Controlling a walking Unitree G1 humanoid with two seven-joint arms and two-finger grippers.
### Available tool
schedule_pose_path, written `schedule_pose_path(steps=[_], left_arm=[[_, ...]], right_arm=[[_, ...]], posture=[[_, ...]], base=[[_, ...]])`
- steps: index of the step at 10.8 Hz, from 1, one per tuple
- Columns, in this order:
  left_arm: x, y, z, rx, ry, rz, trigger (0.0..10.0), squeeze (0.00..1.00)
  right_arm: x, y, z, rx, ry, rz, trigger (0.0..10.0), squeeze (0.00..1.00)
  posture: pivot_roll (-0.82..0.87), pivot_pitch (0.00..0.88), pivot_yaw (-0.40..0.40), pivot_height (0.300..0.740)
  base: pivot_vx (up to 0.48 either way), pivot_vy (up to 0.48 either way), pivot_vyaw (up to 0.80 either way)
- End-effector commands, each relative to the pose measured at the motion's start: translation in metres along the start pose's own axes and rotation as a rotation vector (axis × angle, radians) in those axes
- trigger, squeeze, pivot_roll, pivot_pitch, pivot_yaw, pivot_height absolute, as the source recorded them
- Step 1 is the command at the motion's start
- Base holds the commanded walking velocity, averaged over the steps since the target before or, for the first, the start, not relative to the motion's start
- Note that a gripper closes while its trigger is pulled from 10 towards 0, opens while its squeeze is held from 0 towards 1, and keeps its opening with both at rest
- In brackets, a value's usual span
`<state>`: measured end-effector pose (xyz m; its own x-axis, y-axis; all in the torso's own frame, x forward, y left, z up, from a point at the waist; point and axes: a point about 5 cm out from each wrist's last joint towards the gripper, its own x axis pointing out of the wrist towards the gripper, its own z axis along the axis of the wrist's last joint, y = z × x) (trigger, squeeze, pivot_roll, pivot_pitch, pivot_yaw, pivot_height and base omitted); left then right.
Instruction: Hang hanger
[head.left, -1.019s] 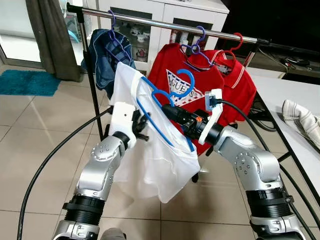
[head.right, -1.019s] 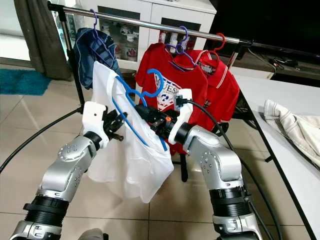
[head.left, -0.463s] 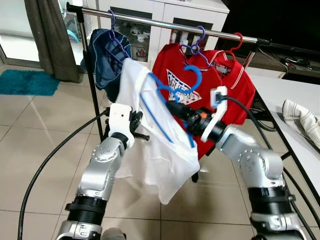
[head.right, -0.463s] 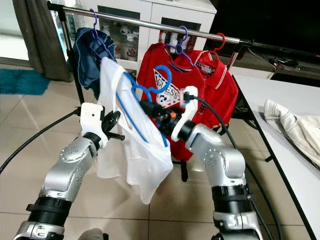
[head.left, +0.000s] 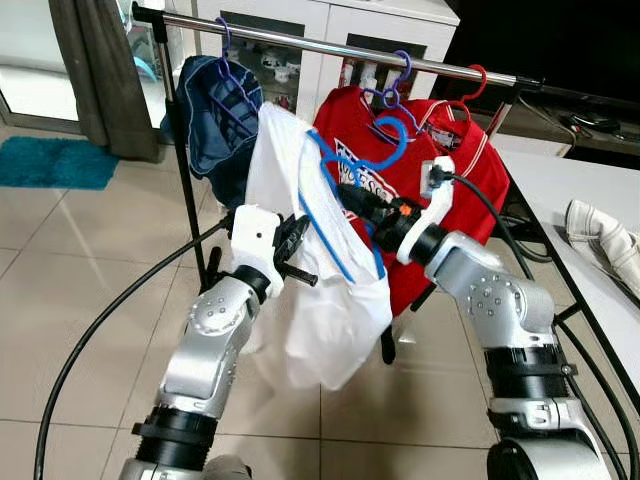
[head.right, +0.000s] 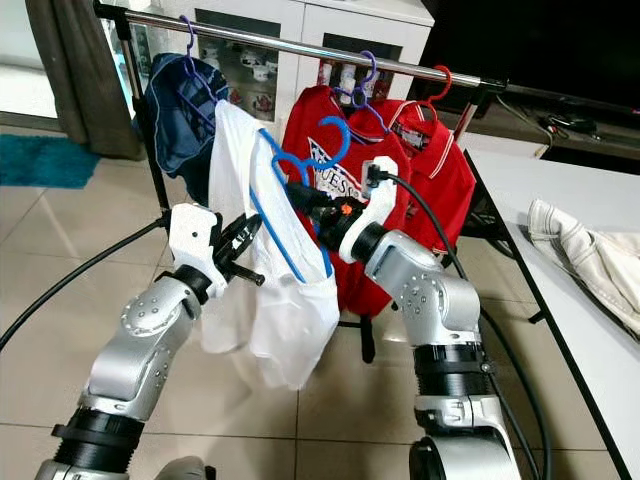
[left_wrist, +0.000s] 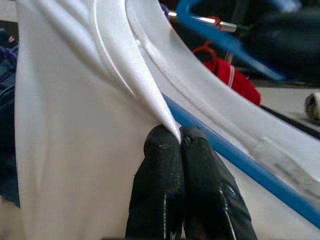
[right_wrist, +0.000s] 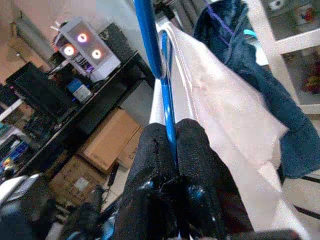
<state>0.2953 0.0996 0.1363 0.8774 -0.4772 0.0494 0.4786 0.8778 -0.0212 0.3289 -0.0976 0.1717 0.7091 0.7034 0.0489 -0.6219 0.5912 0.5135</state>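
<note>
Below rail (head.left: 330, 45): right hand (right_wrist: 170, 137) clamps blue hanger (head.left: 345, 185); left hand (left_wrist: 181, 142) pinches white shirt (head.left: 325, 300).

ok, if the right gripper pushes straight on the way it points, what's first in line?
Likely the dark blue garment on the rail. The right gripper, shut on the blue hanger, points that way; depth is unclear.

Some dark letters on a white patch are showing on the chest of the red shirt (head.left: 470, 170) hanging on the rail (head.left: 330, 45), but the blue hanger (head.left: 345, 165) is covering only some of them, so the word GUESS can be made out.
</note>
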Motion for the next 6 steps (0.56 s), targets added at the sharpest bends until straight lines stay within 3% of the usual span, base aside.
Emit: schedule_pose_path(steps=[1, 6], left_arm=[[0.003, -0.015, 0.009, -0.017, -0.055, -0.074, 0.0, 0.0], [-0.006, -0.034, 0.038, -0.059, -0.146, -0.248, 0.0, 0.0]], right_arm=[[0.003, 0.0, 0.012, -0.016, -0.046, -0.01, 0.0, 0.0], [0.004, -0.013, 0.0, -0.078, 0.023, -0.12, 0.0, 0.0]], posture=[[0.13, 0.0, -0.153, 0.74], [0.13, 0.0, -0.142, 0.74]], base=[[0.0, 0.0, 0.0], [0.0, 0.0, 0.0]])
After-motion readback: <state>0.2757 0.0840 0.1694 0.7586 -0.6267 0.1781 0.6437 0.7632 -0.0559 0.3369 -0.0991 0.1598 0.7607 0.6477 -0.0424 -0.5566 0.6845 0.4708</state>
